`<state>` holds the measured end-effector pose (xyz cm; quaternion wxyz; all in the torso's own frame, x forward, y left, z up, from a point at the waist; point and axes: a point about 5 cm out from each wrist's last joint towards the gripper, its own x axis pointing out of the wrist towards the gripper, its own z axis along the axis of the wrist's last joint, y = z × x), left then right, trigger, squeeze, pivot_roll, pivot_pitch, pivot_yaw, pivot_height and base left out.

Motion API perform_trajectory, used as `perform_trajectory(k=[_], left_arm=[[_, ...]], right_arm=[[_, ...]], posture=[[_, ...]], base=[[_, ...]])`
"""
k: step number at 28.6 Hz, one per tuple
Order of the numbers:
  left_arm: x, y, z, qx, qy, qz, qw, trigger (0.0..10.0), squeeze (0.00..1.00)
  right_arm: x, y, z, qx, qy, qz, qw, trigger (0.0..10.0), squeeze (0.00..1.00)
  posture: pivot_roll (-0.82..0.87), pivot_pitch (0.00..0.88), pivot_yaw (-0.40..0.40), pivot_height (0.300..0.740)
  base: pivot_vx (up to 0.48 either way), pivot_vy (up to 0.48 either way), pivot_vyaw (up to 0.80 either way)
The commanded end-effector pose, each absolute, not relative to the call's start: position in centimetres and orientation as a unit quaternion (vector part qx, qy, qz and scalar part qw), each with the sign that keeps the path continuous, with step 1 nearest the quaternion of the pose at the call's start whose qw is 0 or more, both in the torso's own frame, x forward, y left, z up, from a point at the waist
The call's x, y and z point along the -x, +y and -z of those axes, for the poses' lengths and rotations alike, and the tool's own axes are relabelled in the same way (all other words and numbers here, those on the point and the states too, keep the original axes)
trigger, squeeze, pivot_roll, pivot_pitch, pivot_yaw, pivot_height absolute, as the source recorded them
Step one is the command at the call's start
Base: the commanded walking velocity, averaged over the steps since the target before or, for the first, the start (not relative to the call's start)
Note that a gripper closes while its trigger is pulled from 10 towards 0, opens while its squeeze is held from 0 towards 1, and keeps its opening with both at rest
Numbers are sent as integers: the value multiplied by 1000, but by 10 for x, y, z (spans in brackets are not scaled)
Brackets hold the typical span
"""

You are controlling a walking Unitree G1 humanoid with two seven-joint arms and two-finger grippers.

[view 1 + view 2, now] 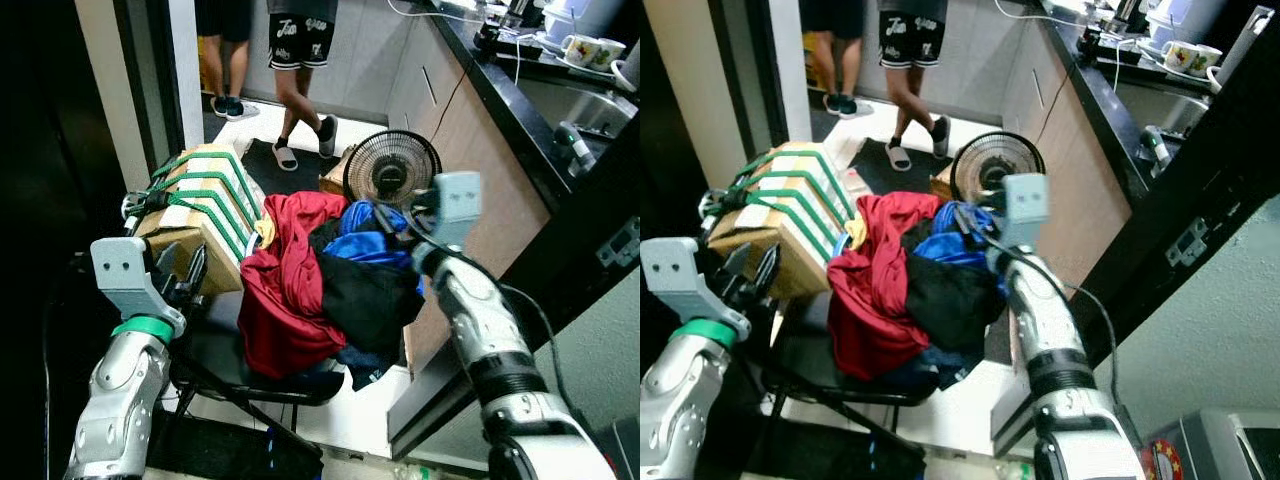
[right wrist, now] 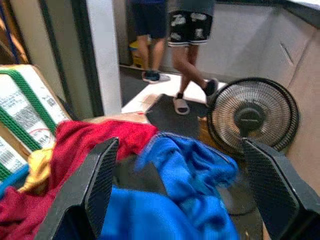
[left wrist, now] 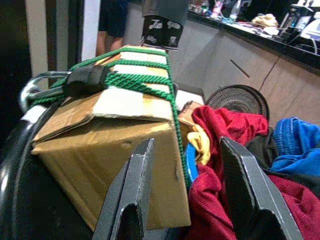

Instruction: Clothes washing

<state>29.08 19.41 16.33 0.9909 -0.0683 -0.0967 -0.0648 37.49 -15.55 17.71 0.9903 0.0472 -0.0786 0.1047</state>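
Note:
A heap of clothes lies on a black chair: a red garment, a blue one, a black one and a bit of yellow cloth. My left gripper is open, low at the left of the heap, in front of a cardboard box; nothing sits between its fingers. My right gripper is open wide just above the blue garment at the heap's right side, holding nothing.
The box is bound with green rope and stands against the clothes. A black floor fan stands behind the heap. Two people's legs are in the passage beyond. A dark counter with mugs runs along the right.

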Motion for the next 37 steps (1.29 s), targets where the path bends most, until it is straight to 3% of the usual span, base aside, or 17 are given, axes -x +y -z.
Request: perform_trajectory(k=[1,2,4,14,27,37], left_arm=[[-290,191,-162,72,-91,77,990,10000,0],[-290,191,-162,72,-91,77,990,10000,0],[-290,190,-163,71,-90,82,990,10000,0],[-290,189,-164,72,-87,92,989,10000,0],[-284,189,-162,77,-83,99,989,10000,0],[-282,188,-162,77,-82,103,988,10000,0]], right_arm=[[-371,-164,-172,-46,-85,-83,992,10000,1000],[-371,-164,-172,-46,-85,-83,992,10000,1000],[-365,-161,-166,-58,-96,-98,989,10000,0],[-346,-154,-170,-104,-129,-142,976,10000,0],[-306,-148,-133,-55,-114,-140,982,10000,0],[-297,-146,-123,-55,-100,-149,982,10000,0]], posture=[[89,0,-70,740],[89,0,-70,740],[88,0,-62,740],[90,0,-59,740],[100,0,-68,740],[109,0,-72,740]], base=[[0,0,0],[0,0,0],[0,0,0],[0,0,0],[0,0,0],[0,0,0]])
